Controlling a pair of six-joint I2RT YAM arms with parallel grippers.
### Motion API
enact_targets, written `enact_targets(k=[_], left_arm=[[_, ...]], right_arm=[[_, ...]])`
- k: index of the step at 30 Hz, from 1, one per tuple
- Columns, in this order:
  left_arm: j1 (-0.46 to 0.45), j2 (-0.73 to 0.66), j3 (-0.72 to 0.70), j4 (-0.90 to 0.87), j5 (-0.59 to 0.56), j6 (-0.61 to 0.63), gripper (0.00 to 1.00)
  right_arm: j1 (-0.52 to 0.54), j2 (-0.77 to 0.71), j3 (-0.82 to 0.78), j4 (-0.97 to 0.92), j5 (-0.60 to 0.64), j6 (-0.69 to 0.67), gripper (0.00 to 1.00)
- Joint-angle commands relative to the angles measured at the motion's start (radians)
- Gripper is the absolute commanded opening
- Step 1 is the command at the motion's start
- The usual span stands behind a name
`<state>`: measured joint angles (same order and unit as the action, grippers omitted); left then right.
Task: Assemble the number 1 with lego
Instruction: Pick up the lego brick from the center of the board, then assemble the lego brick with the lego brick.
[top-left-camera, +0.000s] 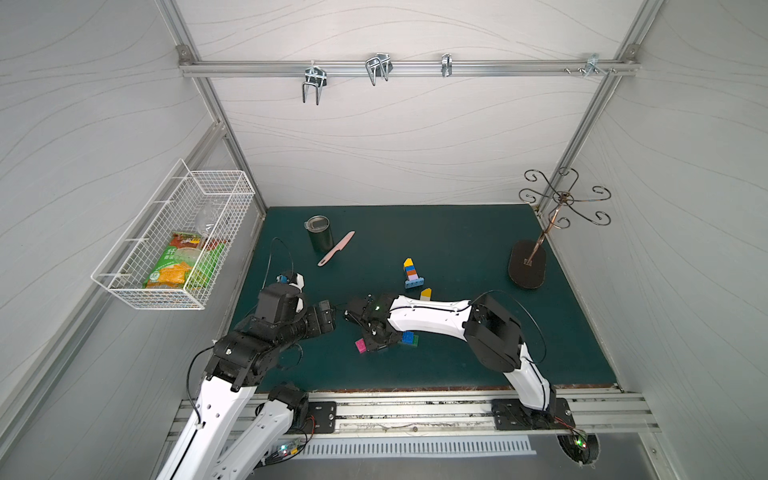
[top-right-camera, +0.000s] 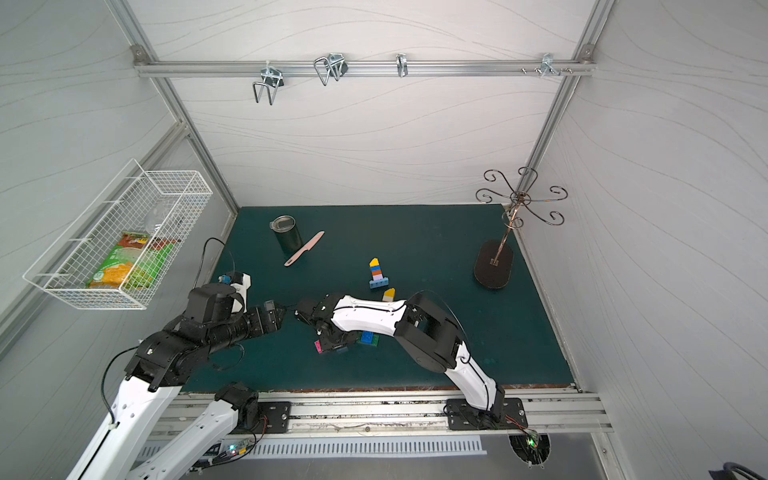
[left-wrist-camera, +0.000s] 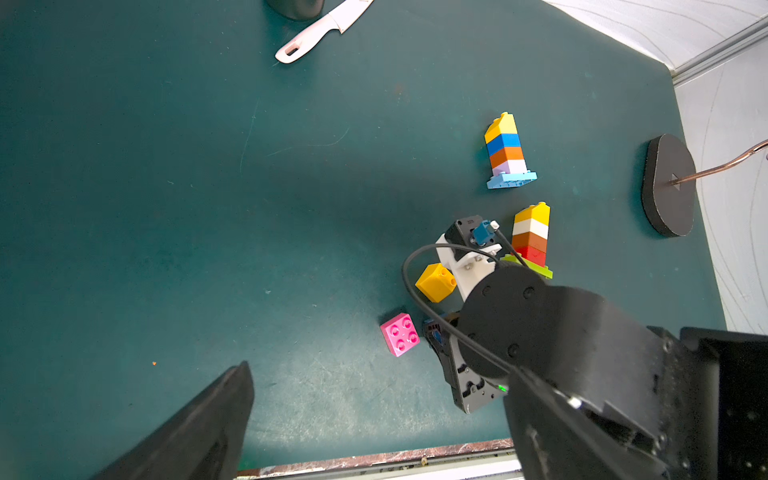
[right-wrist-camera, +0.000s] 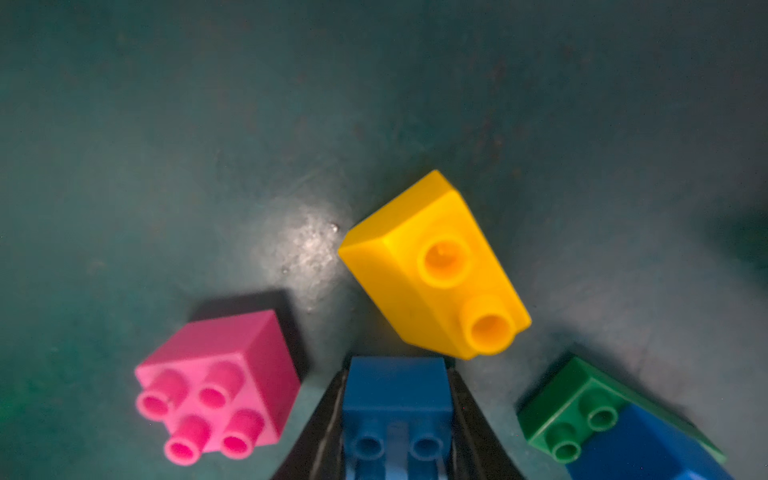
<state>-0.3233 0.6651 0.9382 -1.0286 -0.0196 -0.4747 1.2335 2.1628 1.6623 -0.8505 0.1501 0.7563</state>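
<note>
We are at the picking step for one more brick. The right gripper (right-wrist-camera: 397, 374) has its jaws pressed on the two sides of a blue brick (right-wrist-camera: 397, 399), so we judge that it is grasping this brick. The brick seems to rest on the tabletop (right-wrist-camera: 208, 124) and is not yet lifted.

Our landmark is the green brick (right-wrist-camera: 557, 419), which seems a long one and carries a second blue brick (right-wrist-camera: 648, 444) on it. The grasped blue brick is just beside the green brick. The yellow sloped brick (right-wrist-camera: 432, 266) lies near the green brick, and the pink brick (right-wrist-camera: 216, 382) stands on the other side of the jaws from it. Two stacks look finished. The lime stack (left-wrist-camera: 530, 237) is near the green brick, and the light blue stack (left-wrist-camera: 505, 149) is well apart from it. The left gripper (top-left-camera: 328, 316) hangs near, with its jaws released wide and nothing between them.

The next move, as we judge, asks us to lift the blue brick straight up and bring it over the green brick. Then we press it down with the studs matched. A crooked grip can make it miss the studs.
</note>
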Motion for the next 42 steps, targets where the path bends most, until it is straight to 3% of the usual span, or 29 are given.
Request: enact_targets(k=[1,5,9,12,21,28,42], left_arm=[[0.003,-0.004,0.014,0.042,-0.005,0.004,1.0],[0.003,0.002,0.016,0.042,0.001,0.005,0.99],[0.003,0.002,0.015,0.044,0.004,0.005,0.99],[0.003,0.004,0.015,0.045,0.01,0.007,0.99],[0.002,0.007,0.011,0.048,0.021,0.01,0.99],[0.003,0.022,0.013,0.045,0.023,0.011,0.99],[0.003,0.011,0.01,0.053,0.047,0.019,0.99]], right_arm=[[0.008,-0.099,-0.011,-0.063,-0.005,-0.109,0.11],[-0.026,-0.239,-0.059,-0.159,0.024,-0.021,0.1],[-0.067,-0.425,-0.209,-0.112,0.036,0.15,0.07],[-0.09,-0.487,-0.284,-0.089,0.068,0.244,0.02],[-0.118,-0.38,-0.196,-0.242,0.075,0.423,0.0],[-0.107,-0.387,-0.279,-0.133,0.085,0.59,0.0],[-0.083,-0.269,-0.213,-0.079,0.09,0.55,0.0]])
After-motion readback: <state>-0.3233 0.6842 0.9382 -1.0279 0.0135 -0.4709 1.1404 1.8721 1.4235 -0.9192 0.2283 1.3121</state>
